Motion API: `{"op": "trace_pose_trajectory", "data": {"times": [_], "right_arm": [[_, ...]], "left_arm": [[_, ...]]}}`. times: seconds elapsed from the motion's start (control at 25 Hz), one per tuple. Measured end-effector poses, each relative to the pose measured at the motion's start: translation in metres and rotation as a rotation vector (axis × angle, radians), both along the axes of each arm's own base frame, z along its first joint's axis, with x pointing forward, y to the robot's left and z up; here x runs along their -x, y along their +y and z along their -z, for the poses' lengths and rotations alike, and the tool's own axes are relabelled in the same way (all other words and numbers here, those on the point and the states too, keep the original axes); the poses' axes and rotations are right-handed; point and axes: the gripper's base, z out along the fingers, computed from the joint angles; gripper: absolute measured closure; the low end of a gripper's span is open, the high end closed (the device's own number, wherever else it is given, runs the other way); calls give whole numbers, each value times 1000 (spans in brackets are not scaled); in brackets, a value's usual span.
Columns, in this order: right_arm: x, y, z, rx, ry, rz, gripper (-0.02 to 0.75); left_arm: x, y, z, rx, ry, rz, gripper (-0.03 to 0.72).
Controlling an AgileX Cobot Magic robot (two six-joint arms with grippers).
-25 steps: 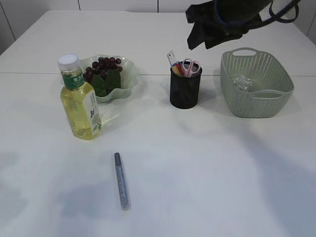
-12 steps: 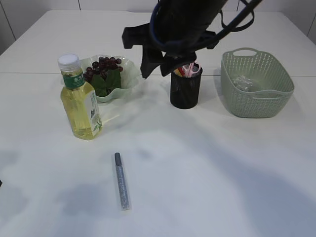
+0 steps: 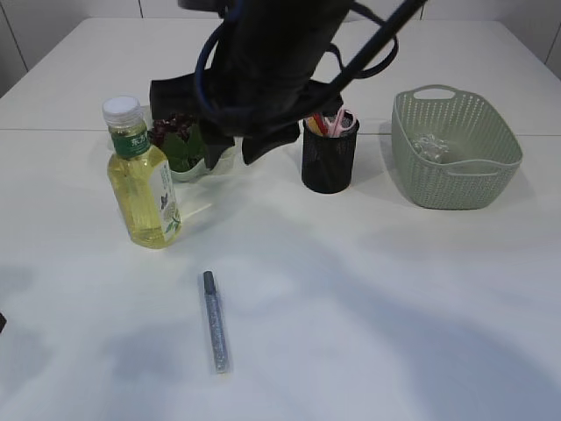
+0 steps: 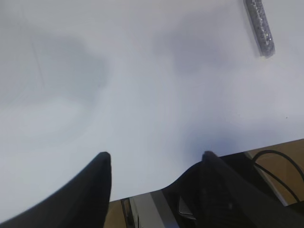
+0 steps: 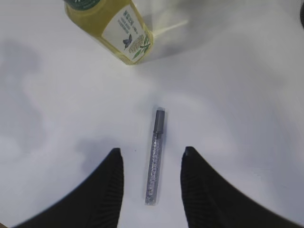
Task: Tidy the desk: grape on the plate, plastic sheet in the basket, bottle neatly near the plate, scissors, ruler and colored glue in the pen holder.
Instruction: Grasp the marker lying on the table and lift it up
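My right pincer (image 5: 149,164) hangs open and empty over the thin, sparkly glue stick (image 5: 155,155) (grey cap, round tube), lying flat near the smooth white table's (image 3: 377,289) front edge.

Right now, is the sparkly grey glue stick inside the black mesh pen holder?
No, the sparkly grey glue stick lies flat on the white table, well in front of the black mesh pen holder.

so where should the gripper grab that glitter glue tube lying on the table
Grip the colored glue across the middle of its slim barrel, coming straight down from above. It lies flat on the table with clear space either side, and the open right gripper already straddles it in the right wrist view, fingers either side of its long axis.
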Motion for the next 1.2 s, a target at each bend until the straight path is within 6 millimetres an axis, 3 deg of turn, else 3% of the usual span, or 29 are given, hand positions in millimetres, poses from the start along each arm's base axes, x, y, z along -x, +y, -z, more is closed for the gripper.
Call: {"op": "trace_pose_trajectory", "data": {"times": [0.32,0.52,0.84,1.2], "right_arm": [[-12,37,41,31,69,36,407],[-21,46,74,114,138,54,407],[-14,63,126,221,241,29,407],[-18,71,152,238,277,61,408]], "left_arm": [[-1,0,0,1,-11,-2,255],[-1,0,0,1,-13,-3,255],[-2,0,0,2,-21,-5,255],[-2,0,-1,3,-24,-5,255]]}}
